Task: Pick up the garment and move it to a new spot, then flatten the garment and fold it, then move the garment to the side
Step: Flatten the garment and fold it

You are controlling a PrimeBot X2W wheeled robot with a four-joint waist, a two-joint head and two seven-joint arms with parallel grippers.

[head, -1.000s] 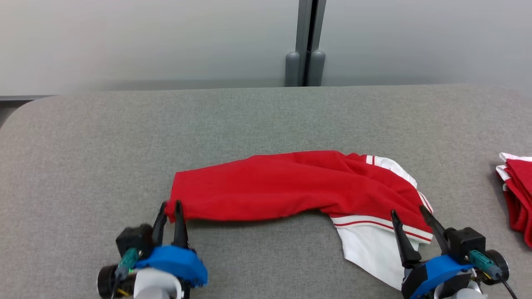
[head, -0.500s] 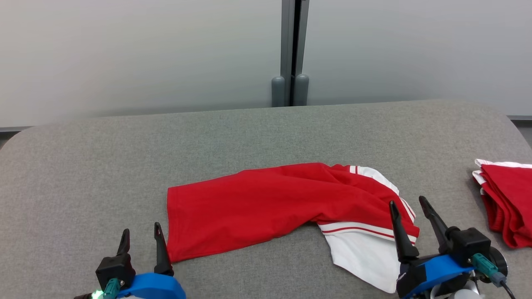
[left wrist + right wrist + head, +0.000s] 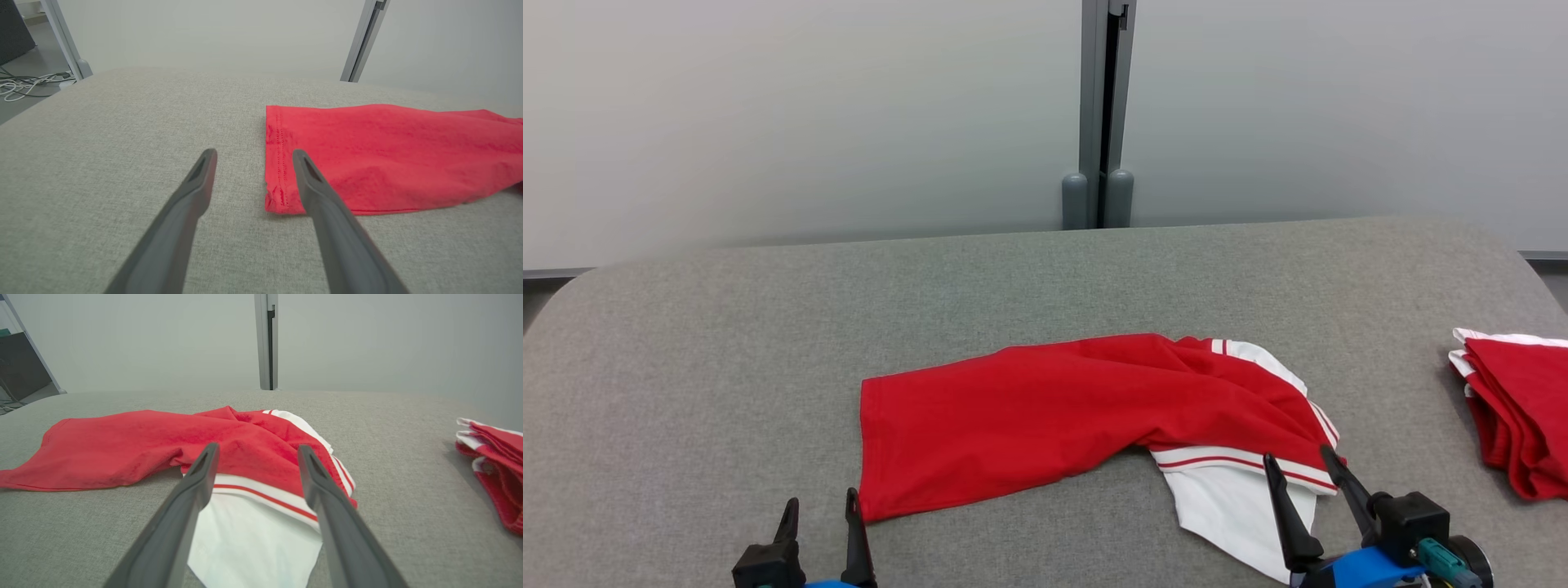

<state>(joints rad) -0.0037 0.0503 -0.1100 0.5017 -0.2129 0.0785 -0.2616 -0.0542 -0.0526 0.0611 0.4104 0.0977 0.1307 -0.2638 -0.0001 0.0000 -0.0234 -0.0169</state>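
- The left gripper point(image 3: 821, 500) and right gripper point(image 3: 1296, 454), low in the frame, had their jaws apart and empty.
- The garment point(image 3: 1054, 408) lay mid-frame, its right end bunched; the flattening step, it seemed.
- Next: grip the near corners and spread.

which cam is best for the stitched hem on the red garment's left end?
Left wrist view: the hem sits close, stitching legible. Head view shows it as a plain red edge; right wrist view has it distant, at the far left.
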